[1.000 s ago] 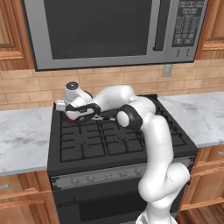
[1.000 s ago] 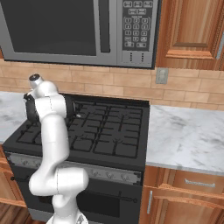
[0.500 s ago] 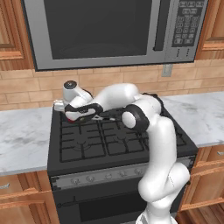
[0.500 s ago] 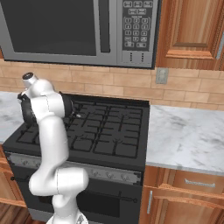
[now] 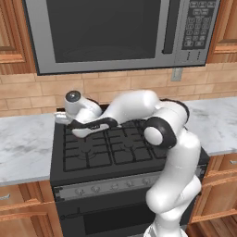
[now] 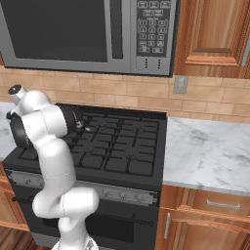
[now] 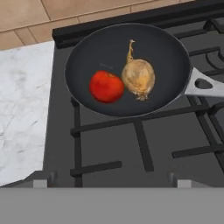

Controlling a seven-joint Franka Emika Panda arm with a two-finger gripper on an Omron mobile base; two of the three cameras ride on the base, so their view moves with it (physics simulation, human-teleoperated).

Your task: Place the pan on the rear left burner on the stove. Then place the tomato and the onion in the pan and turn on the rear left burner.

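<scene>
The gripper (image 5: 62, 121) is held wide open and empty over the rear left of the stove (image 5: 115, 152). Just beyond it, the pan (image 7: 127, 70) is seated on the rear left burner, with the tomato (image 7: 106, 86) and onion (image 7: 138, 78) touching inside. Marble counter (image 7: 22, 109) lies alongside. The microwave (image 5: 115, 32) is mounted above; its keypad cannot be read.
</scene>
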